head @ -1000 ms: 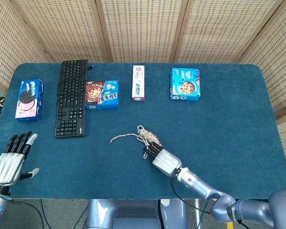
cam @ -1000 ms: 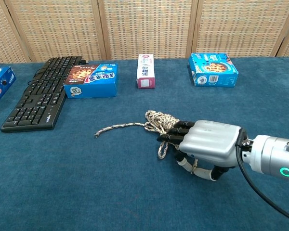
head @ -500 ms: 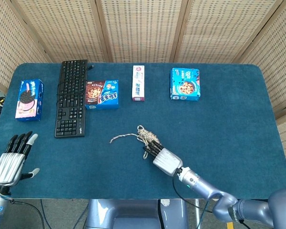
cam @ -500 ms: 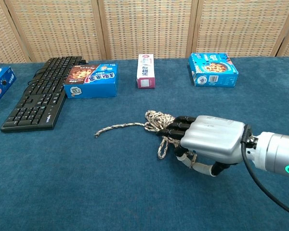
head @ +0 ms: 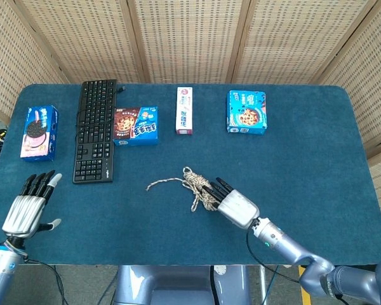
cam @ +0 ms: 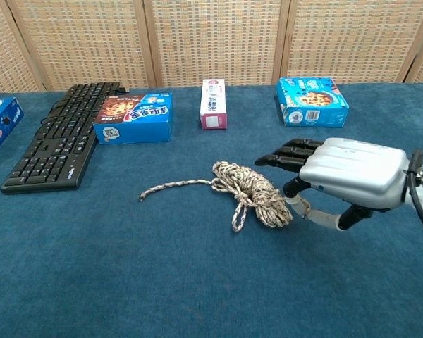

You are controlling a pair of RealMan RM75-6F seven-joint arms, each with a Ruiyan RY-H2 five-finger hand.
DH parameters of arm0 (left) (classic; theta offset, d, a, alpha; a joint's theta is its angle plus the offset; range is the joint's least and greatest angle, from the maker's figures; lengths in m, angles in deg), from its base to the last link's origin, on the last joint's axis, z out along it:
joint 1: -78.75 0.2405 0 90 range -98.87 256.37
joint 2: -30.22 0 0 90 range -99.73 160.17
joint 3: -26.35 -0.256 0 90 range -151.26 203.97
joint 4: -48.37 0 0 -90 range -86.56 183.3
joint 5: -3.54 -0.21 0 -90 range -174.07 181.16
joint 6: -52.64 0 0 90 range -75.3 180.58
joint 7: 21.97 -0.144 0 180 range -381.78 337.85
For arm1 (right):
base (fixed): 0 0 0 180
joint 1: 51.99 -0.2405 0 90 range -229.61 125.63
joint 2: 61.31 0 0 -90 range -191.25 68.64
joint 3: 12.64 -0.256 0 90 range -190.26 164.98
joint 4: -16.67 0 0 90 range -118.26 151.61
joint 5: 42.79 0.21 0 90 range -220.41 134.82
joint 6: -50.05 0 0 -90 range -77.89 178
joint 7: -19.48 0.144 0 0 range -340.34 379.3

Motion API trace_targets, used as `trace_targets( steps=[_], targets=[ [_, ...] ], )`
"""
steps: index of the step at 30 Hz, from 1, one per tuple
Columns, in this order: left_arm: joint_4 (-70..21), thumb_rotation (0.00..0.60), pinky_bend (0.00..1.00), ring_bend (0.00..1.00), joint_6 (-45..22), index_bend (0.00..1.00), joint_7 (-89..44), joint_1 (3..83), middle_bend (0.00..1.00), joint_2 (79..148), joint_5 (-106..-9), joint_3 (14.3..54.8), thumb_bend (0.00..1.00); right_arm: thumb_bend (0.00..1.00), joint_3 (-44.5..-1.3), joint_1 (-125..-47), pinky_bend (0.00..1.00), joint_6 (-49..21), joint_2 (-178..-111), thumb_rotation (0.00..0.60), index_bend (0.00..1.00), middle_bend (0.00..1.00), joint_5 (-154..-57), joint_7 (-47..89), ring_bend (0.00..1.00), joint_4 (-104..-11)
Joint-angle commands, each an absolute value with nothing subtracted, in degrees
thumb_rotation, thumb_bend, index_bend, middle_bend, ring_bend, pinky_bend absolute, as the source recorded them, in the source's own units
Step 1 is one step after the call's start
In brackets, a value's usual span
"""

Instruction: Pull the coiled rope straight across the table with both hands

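Beige braided rope [cam: 250, 190] lay bundled mid-bench on the blue cloth bench [cam: 197, 282], one loose tail running out toward the robot's left; the right robot hand [cam: 342, 172] hovered just beside the coil, holding a strand of the rope; the left robot hand [head: 30, 206] sat spread near the bench's left edge.

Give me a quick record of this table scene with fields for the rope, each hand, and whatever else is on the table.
rope: coiled bundle mid-table, one loose end trailing toward the keyboard side
right hand: beside the coil, fingers extended, holding a strand of the rope
left hand: near the table's front left corner, fingers apart, holding nothing
table: blue cloth
other items: keyboard, three cookie boxes, toothpaste box
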State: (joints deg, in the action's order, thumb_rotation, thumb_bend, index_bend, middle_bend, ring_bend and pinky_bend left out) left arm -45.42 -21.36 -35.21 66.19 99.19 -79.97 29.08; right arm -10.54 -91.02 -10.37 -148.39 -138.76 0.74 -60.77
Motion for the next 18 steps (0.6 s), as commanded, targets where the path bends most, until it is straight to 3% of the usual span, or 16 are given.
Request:
trace_targets(
  steps=[1, 3, 8, 13, 18],
  targets=[
    [-46.2, 0.600, 0.00, 0.00, -16.9, 0.05, -38.1, 62.4, 0.00, 100.7, -77.0, 31.4, 0.00, 0.58, -10.2, -90.4, 0.00, -11.1, -147.7, 0.600, 0.61, 0.01, -139.1, 2.3, 0.00, -60.2],
    [-46.1, 0.600, 0.00, 0.00, -15.5, 0.16, -40.9, 60.8, 0.00, 101.9, -75.3, 32.6, 0.00, 0.58, -10.2, -90.3, 0.00, -11.2, -147.5, 0.600, 0.62, 0.01, -138.9, 3.1, 0.00, -60.0],
    [-46.7, 0.600, 0.00, 0.00, -10.4, 0.28, -48.9, 55.4, 0.00, 106.9, -68.3, 36.1, 0.05, 0.58, -10.0, -90.1, 0.00, -11.7, -147.2, 0.600, 0.62, 0.01, -139.3, 4.9, 0.00, -59.3],
    [-43.3, 0.600, 0.00, 0.00, -4.6, 0.37, -50.8, 49.3, 0.00, 112.5, -63.1, 38.7, 0.18, 0.58, -10.0, -90.0, 0.00, -11.7, -147.2, 0.600, 0.62, 0.01, -139.1, 7.2, 0.00, -59.0],
    [-37.4, 0.600, 0.00, 0.00, -4.3, 0.41, -52.3, 45.2, 0.00, 119.1, -61.6, 40.2, 0.24, 0.58, -9.6, -90.0, 0.00, -11.2, -147.6, 0.600, 0.62, 0.01, -139.3, 8.2, 0.00, -58.0]
  ],
)
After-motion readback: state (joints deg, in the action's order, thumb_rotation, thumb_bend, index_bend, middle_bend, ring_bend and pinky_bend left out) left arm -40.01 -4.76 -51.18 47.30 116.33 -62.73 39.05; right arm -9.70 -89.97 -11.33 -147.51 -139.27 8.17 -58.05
